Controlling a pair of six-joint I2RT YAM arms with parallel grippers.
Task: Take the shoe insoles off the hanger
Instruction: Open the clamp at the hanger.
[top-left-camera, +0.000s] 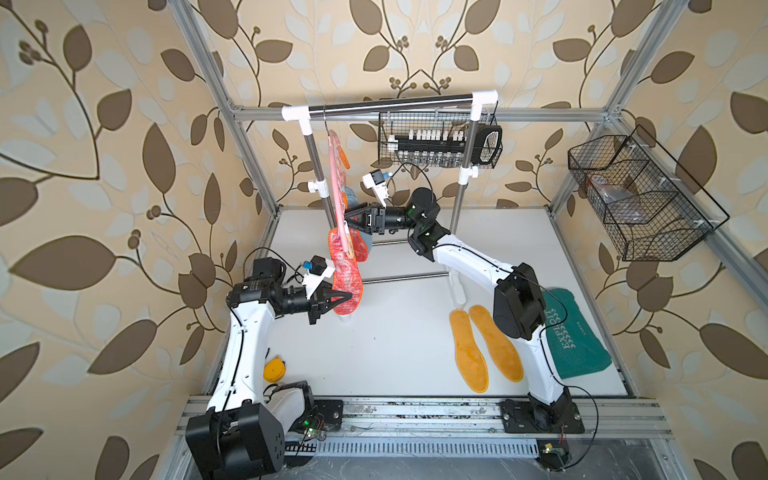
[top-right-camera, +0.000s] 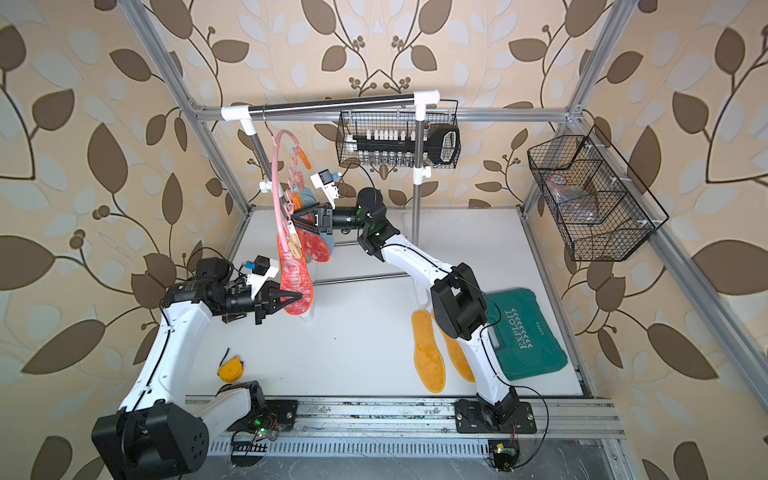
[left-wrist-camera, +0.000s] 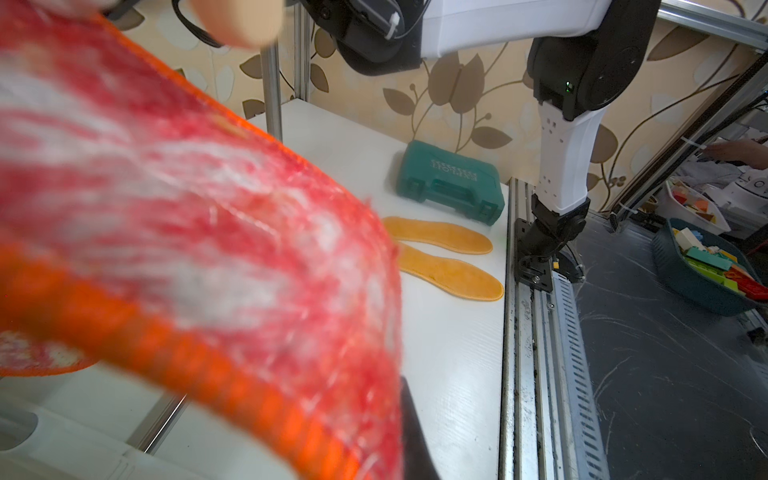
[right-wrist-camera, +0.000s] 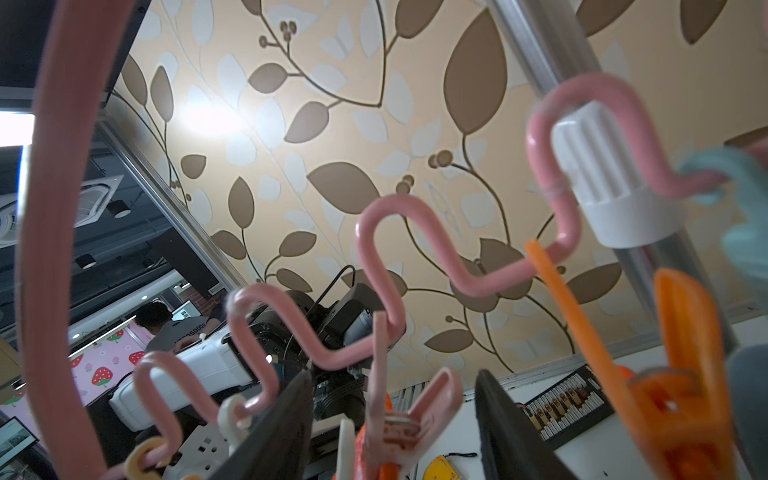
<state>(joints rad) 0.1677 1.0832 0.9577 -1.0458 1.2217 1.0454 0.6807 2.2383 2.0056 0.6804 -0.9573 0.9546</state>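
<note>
Red-and-white insole (top-left-camera: 347, 274), mottled and orange-rimmed, hangs from the pink hanger (right-wrist-camera: 43, 249), its lower end pinched in the closed left gripper (top-left-camera: 347, 296). The right gripper (top-left-camera: 348, 216), jaws apart, straddles a pink clip (right-wrist-camera: 409, 419). The fuzzy orange-yellow pair (top-left-camera: 467, 353) lies well right.

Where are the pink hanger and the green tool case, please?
pink hanger (top-right-camera: 274, 174): in a top view, arched bar.
green tool case (top-right-camera: 528, 334): in a top view, lid centre.
</note>
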